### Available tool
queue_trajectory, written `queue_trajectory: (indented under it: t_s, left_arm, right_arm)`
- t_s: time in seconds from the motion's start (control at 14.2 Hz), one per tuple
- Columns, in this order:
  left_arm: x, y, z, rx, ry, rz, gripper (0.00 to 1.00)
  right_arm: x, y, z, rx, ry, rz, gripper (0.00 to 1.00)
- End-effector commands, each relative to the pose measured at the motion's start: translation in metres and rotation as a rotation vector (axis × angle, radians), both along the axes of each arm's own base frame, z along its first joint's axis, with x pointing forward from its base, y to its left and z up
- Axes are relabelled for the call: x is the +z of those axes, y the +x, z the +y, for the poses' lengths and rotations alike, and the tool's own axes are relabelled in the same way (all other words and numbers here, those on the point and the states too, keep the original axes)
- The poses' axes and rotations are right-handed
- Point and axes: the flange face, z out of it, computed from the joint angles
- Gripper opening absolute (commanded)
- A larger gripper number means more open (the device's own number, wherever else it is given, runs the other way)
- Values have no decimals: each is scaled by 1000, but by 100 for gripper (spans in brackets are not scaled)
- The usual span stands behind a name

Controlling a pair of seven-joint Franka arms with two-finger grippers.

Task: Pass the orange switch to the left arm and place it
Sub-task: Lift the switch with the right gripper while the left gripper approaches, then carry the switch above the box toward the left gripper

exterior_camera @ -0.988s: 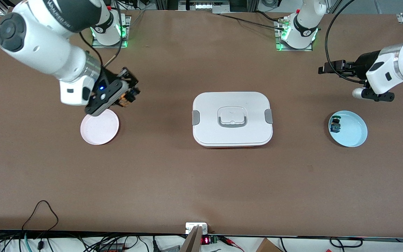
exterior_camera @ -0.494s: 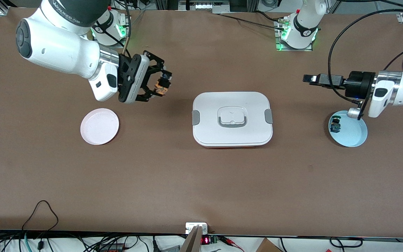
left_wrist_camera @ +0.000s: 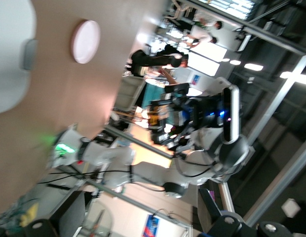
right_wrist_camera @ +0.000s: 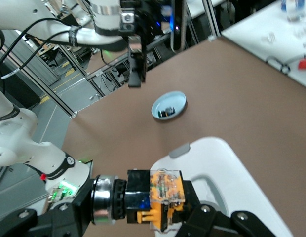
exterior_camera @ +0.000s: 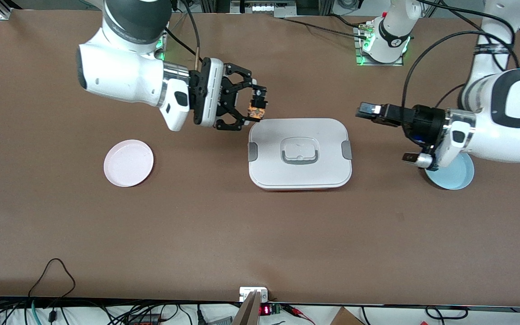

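My right gripper [exterior_camera: 256, 106] is shut on the orange switch [exterior_camera: 257, 109], a small black body with an orange end [right_wrist_camera: 165, 195]. It hangs just off the corner of the box [exterior_camera: 299, 153] that points toward the right arm's base. The box is white, lid on, with grey latches [right_wrist_camera: 227, 173]. My left gripper [exterior_camera: 365, 109] hangs above the table between the box and the blue plate [exterior_camera: 458, 175]. It points level toward the right gripper, open and holding nothing. In the left wrist view the orange switch [left_wrist_camera: 154, 117] shows in the right gripper [left_wrist_camera: 165, 114]; the left jaws are at the bottom edge of that view, wide apart.
A pink plate [exterior_camera: 128, 163] lies bare toward the right arm's end of the table. The blue plate [right_wrist_camera: 169, 105] holds a small dark switch [right_wrist_camera: 167, 112]; in the front view the left arm covers that switch. Cables trail along the table's near edge.
The right arm swung the orange switch from over the pink plate toward the box. The left arm moved in toward the box and now covers part of the blue plate.
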Motion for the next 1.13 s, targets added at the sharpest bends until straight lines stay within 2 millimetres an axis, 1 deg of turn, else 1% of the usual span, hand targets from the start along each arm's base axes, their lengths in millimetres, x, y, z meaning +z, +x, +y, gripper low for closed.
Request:
queue_trajectory:
  t_s: [0.0,0.14,0.21,0.28,0.42,0.49,0.56,0.64,0.78,0.92,1.06]
  left_arm:
    - [-10,-10,-24,94,-112,27,100]
    - [-20,-17,-59,131,-115,33,100]
    - [-23,-21,-74,142,-120,-4,100]
    - [-28,-23,-83,146,-126,-35,100]
    - [-29,-24,-89,142,-129,-47,100]
    - [-25,-25,-90,141,-131,-52,100]
    - [-20,-27,-94,134,-137,-58,100]
    - [-17,-34,-108,110,-150,-55,100]
    - [-13,-43,-121,88,-154,-55,100]
    - [-10,-51,-123,80,-150,-59,100]
    - [1,-57,-126,73,-150,-76,100]
  right_arm:
    - [2,-5,14,59,101,-114,1]
    - [-1,-9,19,86,147,-144,1]
    - [-2,-9,20,96,179,-143,1]
    - [-7,-10,23,104,223,-118,1]
    - [-6,-13,28,102,305,-75,1]
    - [-5,-14,29,97,320,-68,1]
    - [-5,-14,30,92,330,-60,1]
    - [-4,-17,34,88,350,-48,1]
    - [-3,-18,38,85,388,-56,1]
    - [-7,-17,38,90,391,-70,1]
    - [-8,-18,39,90,390,-69,1]
